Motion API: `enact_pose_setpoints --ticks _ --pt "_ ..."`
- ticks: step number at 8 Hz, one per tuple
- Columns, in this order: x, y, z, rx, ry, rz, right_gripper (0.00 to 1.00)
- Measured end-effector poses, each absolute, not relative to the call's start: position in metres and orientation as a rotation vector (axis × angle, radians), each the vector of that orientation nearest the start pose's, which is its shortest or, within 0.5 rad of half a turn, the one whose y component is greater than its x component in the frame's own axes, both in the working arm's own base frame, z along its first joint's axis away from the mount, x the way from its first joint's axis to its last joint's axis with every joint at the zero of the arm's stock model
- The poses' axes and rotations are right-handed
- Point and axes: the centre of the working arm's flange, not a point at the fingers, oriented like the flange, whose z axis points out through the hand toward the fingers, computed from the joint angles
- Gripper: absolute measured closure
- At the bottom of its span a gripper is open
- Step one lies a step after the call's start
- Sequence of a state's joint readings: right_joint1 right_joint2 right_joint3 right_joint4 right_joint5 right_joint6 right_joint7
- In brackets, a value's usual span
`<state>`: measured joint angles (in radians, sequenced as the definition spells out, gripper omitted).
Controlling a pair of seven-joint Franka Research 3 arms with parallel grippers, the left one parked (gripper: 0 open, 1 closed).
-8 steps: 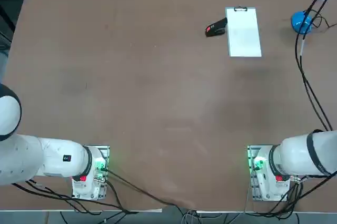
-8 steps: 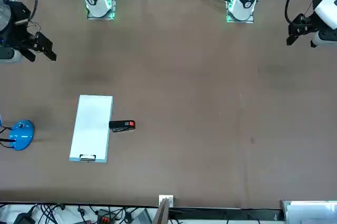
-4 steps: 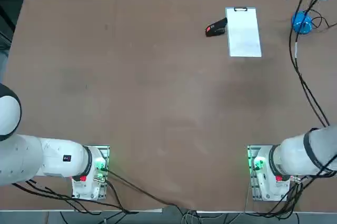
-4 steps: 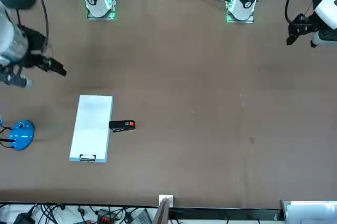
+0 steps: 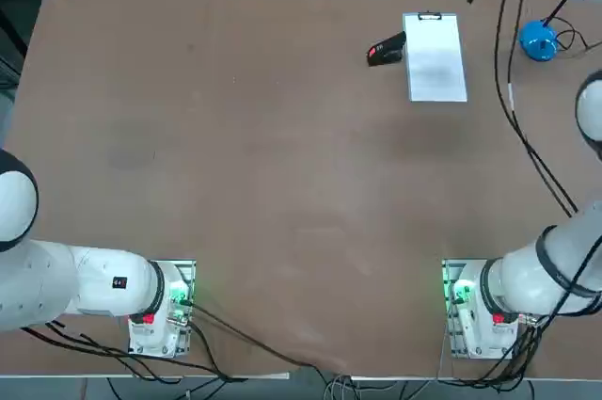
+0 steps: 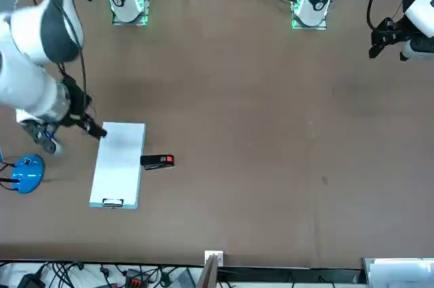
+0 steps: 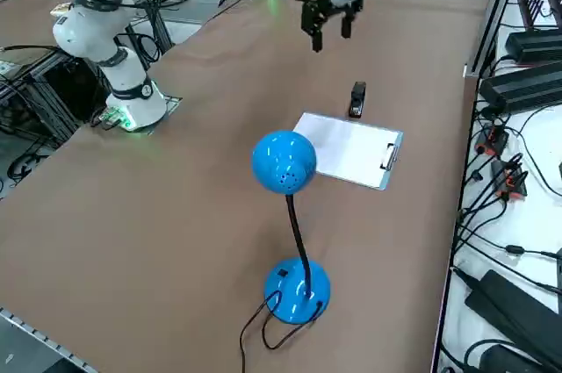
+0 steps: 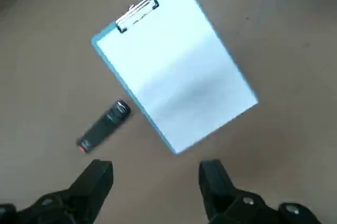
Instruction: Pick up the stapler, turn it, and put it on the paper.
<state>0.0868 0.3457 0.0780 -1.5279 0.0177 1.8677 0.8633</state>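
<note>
Brown desk [image 5: 282,155] carries the paper [image 5: 435,56] and stapler [image 5: 385,50], touching. Spread apart and empty, the right claw [image 7: 330,35] is held above them

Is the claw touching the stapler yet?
Apart. In the wrist view, the right gripper hangs open with bare table between it and the stapler.

Stapler [image 5: 385,50] just left of paper [image 5: 435,59]

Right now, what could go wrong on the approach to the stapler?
The stapler lies right beside the paper; a finger of the open right gripper could land on the sheet and drag it. The blue desk lamp stands close by, so the arm's cable or elbow might snag it.
</note>
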Motion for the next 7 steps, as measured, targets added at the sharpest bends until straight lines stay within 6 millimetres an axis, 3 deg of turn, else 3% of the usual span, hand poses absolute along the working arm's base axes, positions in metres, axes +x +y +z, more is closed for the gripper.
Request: enact_pose_setpoints --ticks 3,7 --pt "0.670 0.164 0.411 -2.657 1.571 0.024 0.00" --pt "0.687 0.196 0.346 -2.320 2.103 0.104 0.00"
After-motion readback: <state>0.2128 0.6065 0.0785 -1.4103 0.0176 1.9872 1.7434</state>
